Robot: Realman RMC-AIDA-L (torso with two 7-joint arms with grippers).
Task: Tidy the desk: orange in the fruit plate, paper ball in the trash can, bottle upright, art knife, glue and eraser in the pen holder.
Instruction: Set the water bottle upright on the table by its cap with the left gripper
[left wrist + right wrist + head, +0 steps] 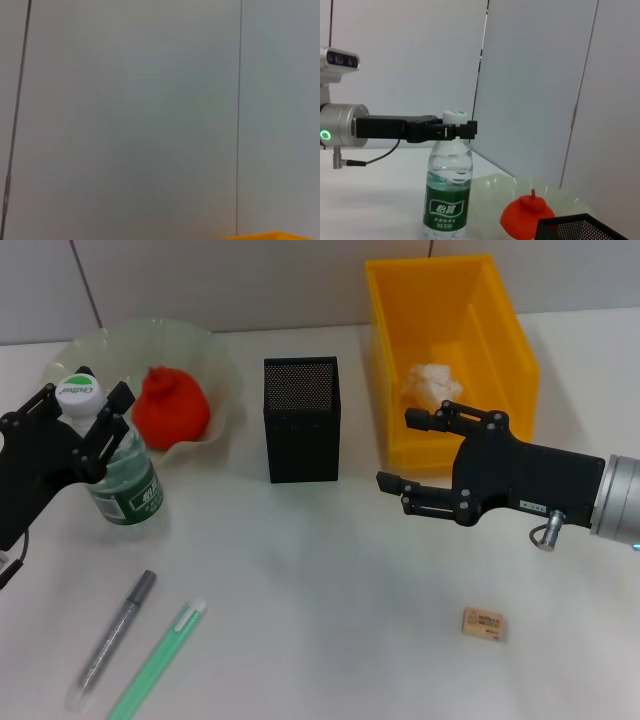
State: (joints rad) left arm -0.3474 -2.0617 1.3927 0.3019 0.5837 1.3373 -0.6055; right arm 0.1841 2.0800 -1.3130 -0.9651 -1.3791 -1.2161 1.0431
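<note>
Standing upright at the far left beside the fruit plate (pixel 225 390), the bottle (pixel 115 465) is held by the neck between the left gripper (pixel 85 410)'s fingers.

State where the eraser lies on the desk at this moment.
In the head view, the eraser lies flat on the desk on the robot's right, near the front edge, below the right gripper and apart from everything else.

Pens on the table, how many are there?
2. A grey pen and a green pen lie side by side on the desk, in front of the bottle. The pen holder's inside is partly hidden.
</note>
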